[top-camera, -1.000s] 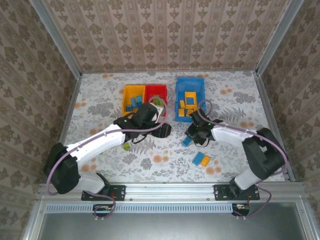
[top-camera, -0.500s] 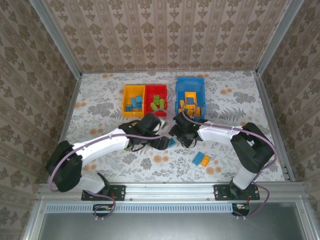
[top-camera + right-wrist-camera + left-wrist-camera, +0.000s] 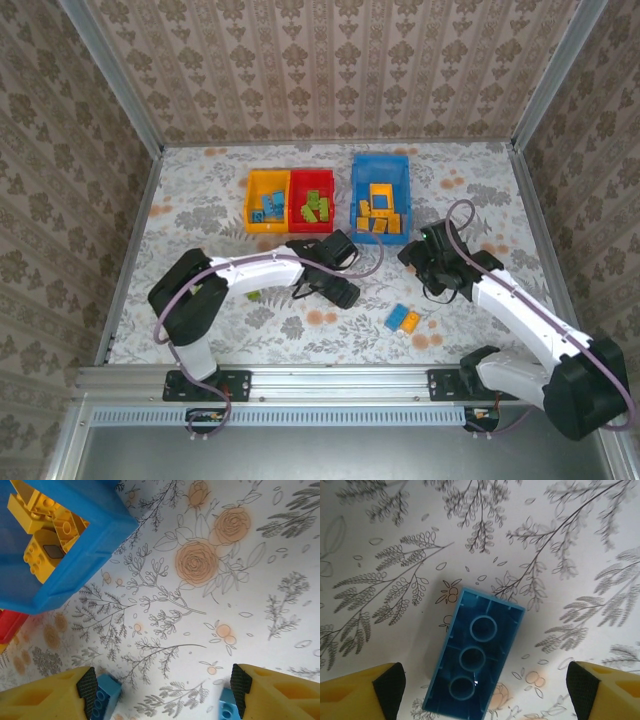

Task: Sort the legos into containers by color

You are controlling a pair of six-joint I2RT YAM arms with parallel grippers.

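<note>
1. The left gripper hangs low over the counter with its jaws spread wide, holding nothing. An upturned blue brick lies on the counter between the fingers, touching neither.
2. The right gripper is likewise wide open and empty, near a corner of the blue bin.
3. From above, the yellow bin holds blue bricks, the red bin holds green bricks, and the blue bin holds yellow bricks.
4. A loose blue brick and an orange brick lie touching near the counter's front.
5. A green brick lies beside the left arm.
</note>
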